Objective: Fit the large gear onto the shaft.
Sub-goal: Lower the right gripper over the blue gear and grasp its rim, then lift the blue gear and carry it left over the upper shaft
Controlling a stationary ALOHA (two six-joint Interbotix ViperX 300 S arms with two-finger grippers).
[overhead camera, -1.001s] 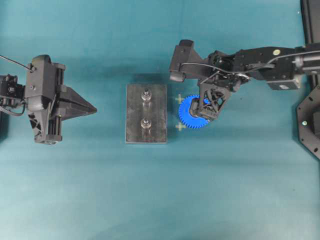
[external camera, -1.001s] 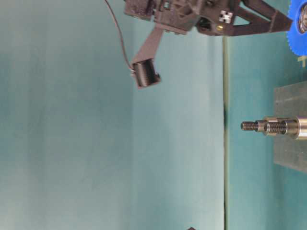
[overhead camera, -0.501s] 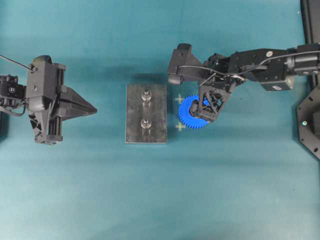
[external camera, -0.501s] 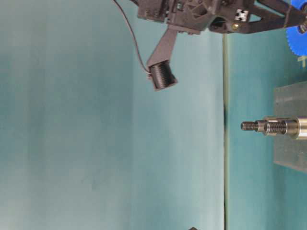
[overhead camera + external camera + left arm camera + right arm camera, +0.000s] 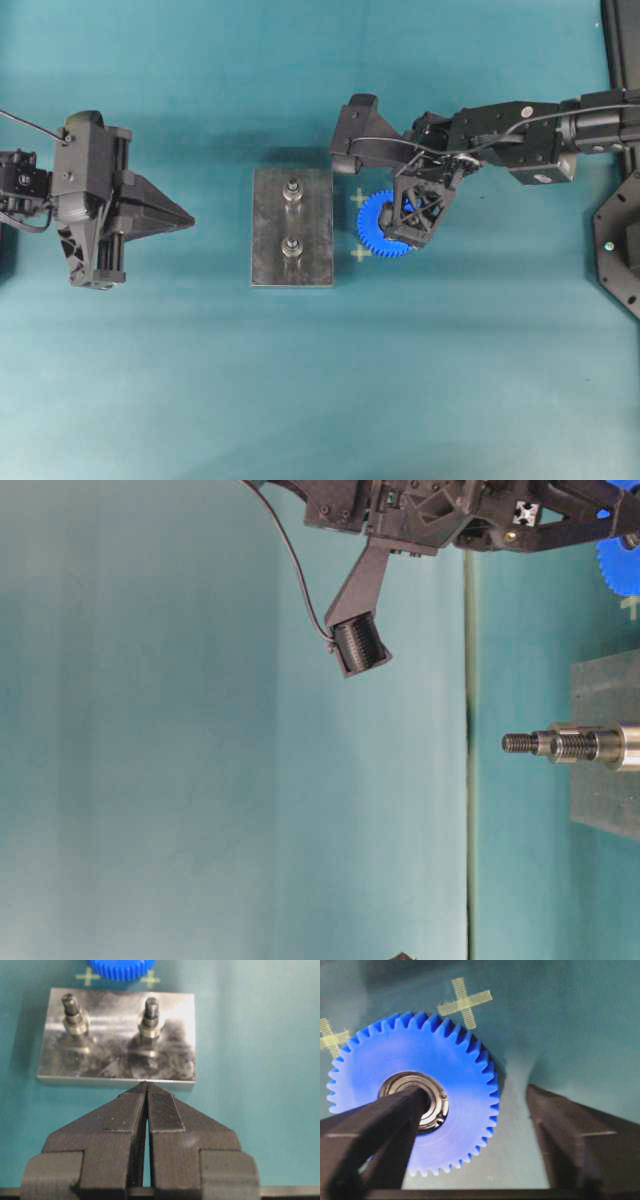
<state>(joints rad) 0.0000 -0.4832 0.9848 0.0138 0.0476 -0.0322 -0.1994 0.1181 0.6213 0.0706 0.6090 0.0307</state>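
The large gear, bright blue with a dark metal hub, lies flat on the teal table just right of the grey plate. Two silver pegs stand on the plate, the shaft and its twin. My right gripper is down over the gear with its jaws open. One finger rests at the hub bore, the other finger stands outside the toothed rim with a gap. My left gripper is shut and empty, pointing at the plate's near edge.
Two yellow cross marks flank the gear on the table. A black fixture stands at the right edge. In the table-level view a peg juts from the plate, with the right arm's camera hanging nearby.
My right arm has shifted left and lower over the gear, and its jaws have narrowed around the hub and rim. The left arm, plate and gear have not moved.
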